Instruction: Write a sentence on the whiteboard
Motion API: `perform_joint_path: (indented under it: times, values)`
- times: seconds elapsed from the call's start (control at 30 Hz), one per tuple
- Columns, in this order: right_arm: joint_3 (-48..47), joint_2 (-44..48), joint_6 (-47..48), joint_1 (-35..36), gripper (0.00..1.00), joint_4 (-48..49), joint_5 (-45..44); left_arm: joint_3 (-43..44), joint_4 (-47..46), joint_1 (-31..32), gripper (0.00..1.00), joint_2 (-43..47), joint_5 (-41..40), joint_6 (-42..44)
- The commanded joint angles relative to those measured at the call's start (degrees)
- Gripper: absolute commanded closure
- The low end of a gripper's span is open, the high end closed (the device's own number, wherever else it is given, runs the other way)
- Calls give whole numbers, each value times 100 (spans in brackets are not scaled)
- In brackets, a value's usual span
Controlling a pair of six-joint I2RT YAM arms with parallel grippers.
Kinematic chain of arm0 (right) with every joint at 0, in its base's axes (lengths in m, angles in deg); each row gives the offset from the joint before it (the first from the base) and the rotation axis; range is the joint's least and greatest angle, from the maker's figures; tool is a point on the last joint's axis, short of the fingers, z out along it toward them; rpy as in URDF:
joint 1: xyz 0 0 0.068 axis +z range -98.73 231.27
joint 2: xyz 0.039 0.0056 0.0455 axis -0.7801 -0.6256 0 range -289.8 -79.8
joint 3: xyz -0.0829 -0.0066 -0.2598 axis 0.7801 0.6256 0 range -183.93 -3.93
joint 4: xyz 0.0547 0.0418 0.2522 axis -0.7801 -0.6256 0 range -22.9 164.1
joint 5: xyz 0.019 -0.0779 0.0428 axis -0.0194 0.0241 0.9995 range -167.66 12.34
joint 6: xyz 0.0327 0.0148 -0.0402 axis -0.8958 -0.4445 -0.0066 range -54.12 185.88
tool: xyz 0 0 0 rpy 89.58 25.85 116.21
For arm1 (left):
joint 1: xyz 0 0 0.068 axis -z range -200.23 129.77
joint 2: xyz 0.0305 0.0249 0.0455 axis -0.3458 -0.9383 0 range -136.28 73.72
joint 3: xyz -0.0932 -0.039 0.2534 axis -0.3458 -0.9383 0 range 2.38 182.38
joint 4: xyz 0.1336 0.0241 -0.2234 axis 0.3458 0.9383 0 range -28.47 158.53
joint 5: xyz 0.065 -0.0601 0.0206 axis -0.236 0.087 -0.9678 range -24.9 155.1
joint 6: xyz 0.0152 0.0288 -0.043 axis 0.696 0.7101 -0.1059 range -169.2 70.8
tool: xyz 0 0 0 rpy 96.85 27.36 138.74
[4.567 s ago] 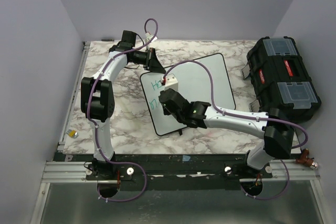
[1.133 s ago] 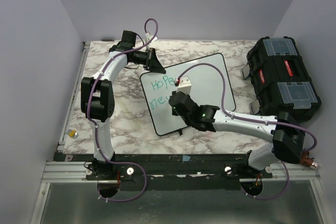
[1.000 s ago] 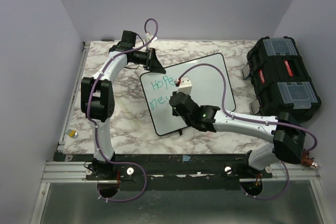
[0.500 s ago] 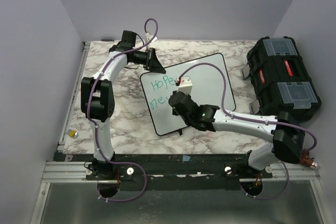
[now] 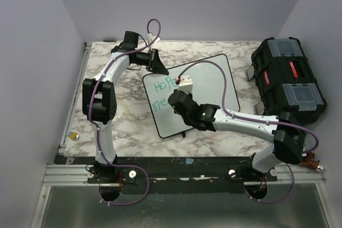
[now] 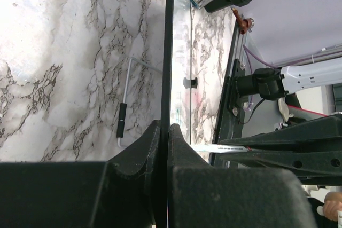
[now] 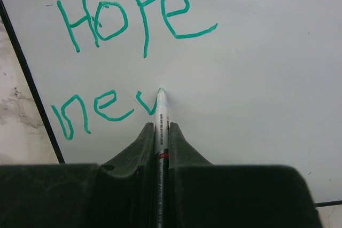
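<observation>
The whiteboard (image 5: 211, 81) lies tilted in the middle of the marble table. Green words "Hope" (image 7: 133, 12) and "nev" (image 7: 101, 110) stand on its left part; they also show in the top view (image 5: 163, 85). My right gripper (image 7: 161, 126) is shut on a white marker (image 7: 160, 113), whose tip touches the board at the end of the "v". My left gripper (image 6: 165, 132) is shut on the board's black frame edge (image 6: 169, 52) at its far left corner (image 5: 159, 69).
A black toolbox (image 5: 287, 76) with clear lid compartments stands at the right. A small yellow-and-white object (image 5: 75, 136) lies near the left table edge. The board's black foot (image 6: 123, 126) shows in the left wrist view. A dark rail runs along the front.
The right gripper has moved the marker a little way across the board, finishing the up-stroke of the "v" in "nev". The left gripper has held still on the board edge.
</observation>
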Motion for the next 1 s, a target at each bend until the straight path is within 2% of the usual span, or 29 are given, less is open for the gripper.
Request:
perform_joint_path:
  times: [0.0,0.2,0.53,0.97]
  values:
    - [-223,-146,197,-66,99,-176,-330,75,-239,-5,100,193,-451,272]
    - [-232,131,262,-75,99,-97,-373,74,-239,-5,100,195,-461,272]
    - [422,738,-78,-127,99,193,-5,73,-250,-5,100,193,-488,272]
    - [772,615,-268,-304,99,532,445,55,-293,-5,100,193,-460,273]
